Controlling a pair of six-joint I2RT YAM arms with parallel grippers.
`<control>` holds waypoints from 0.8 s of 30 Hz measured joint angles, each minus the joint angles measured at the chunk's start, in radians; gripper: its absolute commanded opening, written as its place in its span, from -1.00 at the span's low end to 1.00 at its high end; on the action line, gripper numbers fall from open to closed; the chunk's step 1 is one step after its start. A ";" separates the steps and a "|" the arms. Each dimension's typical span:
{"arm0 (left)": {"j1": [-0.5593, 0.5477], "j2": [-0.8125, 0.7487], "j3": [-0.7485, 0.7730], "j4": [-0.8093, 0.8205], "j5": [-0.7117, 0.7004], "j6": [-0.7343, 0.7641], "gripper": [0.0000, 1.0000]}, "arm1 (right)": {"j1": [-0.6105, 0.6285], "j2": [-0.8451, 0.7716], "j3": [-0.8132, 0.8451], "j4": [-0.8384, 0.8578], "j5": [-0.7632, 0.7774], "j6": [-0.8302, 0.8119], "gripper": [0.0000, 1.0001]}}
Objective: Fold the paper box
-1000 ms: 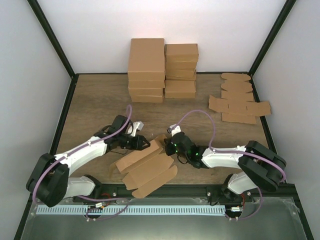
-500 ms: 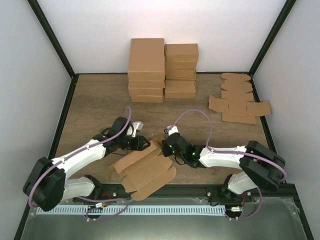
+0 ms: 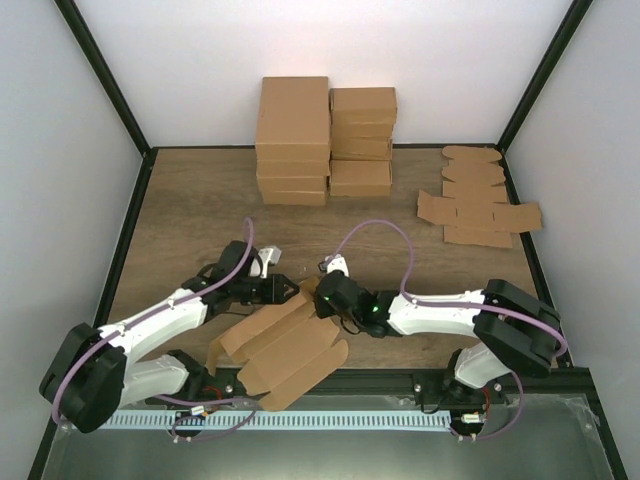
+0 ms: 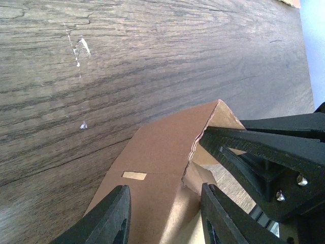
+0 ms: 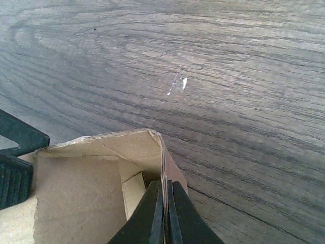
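The paper box (image 3: 285,345) lies at the near edge of the wooden surface (image 3: 190,200), between the two arms and just in front of their bases. It is a brown die-cut sheet, mostly flat. Its rounded tabs are at its near right end, and its far corner is raised into a low wall.

The right hand (image 3: 318,298) reaches in from the right at that raised corner. In its own wrist view the right hand (image 5: 165,203) is pinched tight on the thin upright edge of the paper box (image 5: 81,188), with the cardboard sandwiched between the two closed fingers.

The left hand (image 3: 287,290) comes from the left and meets the same corner. In its wrist view the left hand (image 4: 165,218) stands partly spread. Its two fingers (image 4: 109,221) straddle the folded ridge of the paper box (image 4: 162,147), with a panel showing a small cut slot beneath them. The fingers are not clamped on the card. The right hand's dark fingers show at that view's right edge, touching the wall.

Close together at the back of the surface, two stacks of finished cartons (image 3: 325,135) stand side by side. Flat blanks (image 3: 478,200) lie in a loose pile at the far right.
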 measured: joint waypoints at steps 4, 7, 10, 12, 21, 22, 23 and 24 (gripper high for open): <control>0.000 -0.010 -0.016 0.018 -0.004 -0.014 -0.19 | 0.018 0.005 0.011 -0.013 0.003 0.026 -0.98; 0.000 -0.016 -0.033 0.035 -0.013 -0.031 -0.19 | 0.038 0.006 0.015 -0.021 0.005 0.041 -0.98; -0.002 -0.020 -0.042 0.046 -0.015 -0.039 -0.06 | 0.047 0.006 0.016 -0.026 0.025 0.046 -0.98; -0.002 -0.023 -0.042 0.051 -0.016 -0.037 0.15 | 0.050 0.007 0.016 -0.029 0.046 0.042 -0.99; -0.003 -0.022 0.171 -0.167 -0.017 0.135 0.70 | -0.020 -0.034 -0.045 0.105 0.083 -0.146 -0.99; -0.002 -0.022 0.200 -0.185 -0.016 0.162 0.72 | -0.045 -0.054 -0.069 0.134 0.070 -0.180 -0.99; -0.002 -0.020 0.225 -0.203 -0.013 0.189 0.73 | -0.077 -0.079 -0.100 0.170 0.050 -0.224 -0.99; -0.002 -0.013 0.248 -0.220 -0.008 0.217 0.79 | -0.105 -0.101 -0.126 0.197 0.030 -0.264 -0.99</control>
